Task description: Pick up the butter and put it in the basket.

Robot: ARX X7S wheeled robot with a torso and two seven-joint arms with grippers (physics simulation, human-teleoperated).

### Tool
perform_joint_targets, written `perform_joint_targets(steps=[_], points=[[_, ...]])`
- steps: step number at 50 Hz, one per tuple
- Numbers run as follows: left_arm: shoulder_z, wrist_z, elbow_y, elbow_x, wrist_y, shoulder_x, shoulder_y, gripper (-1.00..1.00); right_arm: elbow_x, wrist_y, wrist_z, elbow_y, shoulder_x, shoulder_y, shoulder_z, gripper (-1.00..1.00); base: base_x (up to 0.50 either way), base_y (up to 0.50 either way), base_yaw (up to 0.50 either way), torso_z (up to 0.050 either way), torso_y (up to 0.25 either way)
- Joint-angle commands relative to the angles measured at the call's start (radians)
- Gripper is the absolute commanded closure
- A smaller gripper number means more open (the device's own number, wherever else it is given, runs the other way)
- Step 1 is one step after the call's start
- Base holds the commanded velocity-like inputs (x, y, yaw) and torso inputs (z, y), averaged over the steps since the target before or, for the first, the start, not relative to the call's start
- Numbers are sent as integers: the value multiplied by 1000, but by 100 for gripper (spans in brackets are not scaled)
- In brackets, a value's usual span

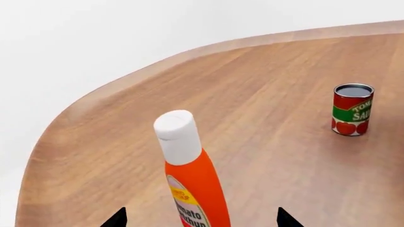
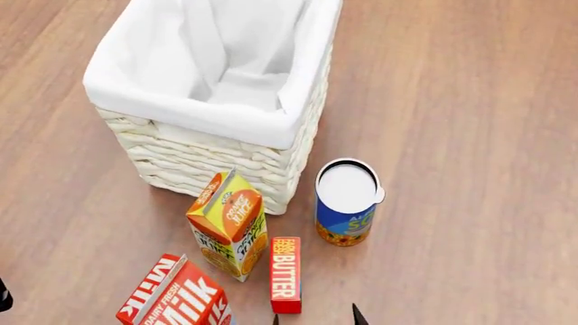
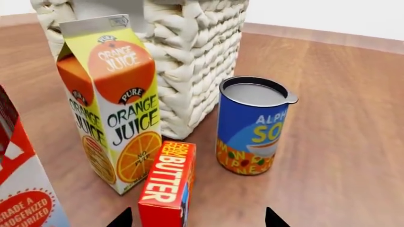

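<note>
Both pincers open, empty; butter (image 2: 285, 273) outside basket (image 2: 226, 160), liner bare inside.

Your butter (image 3: 167, 184) reads "BUTTER" in white down its red panel, with a smaller line beside it too blurred to read. Right beside it, the juice carton (image 3: 110, 101) says "ORANGE JUICE" on its sloped top, then "PURE ORANGE JUICE" on the front. The blue can (image 3: 254, 127) gives you "ALPH" and "SO" (the rest curves out of sight). In your head view the milk carton (image 2: 176, 298) shows "MILK" and "DAIRY FRESH". Over on the left wrist, the small can (image 1: 352, 109) reads "TOM" and "SAU", and the ketchup bottle (image 1: 192, 179) shows "Tomato".
</note>
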Motion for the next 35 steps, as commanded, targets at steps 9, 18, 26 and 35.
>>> perform_joint_targets(steps=[9,18,26,35], points=[[-40,39,29,-52,-67,29,-7,-100,34,166,-36,33,-32,80,6,-100,0,0,0,0,0],[-43,31,41,-57,-76,28,1,-100,58,211,-59,40,-32,99,-19,-100,0,0,0,0,0],[-42,28,49,-61,-82,25,6,-100,65,220,-60,35,-29,114,-29,-100,0,0,0,0,0],[-35,28,45,-59,-77,25,5,-100,65,223,-55,34,-28,146,-37,-100,0,0,0,0,0]])
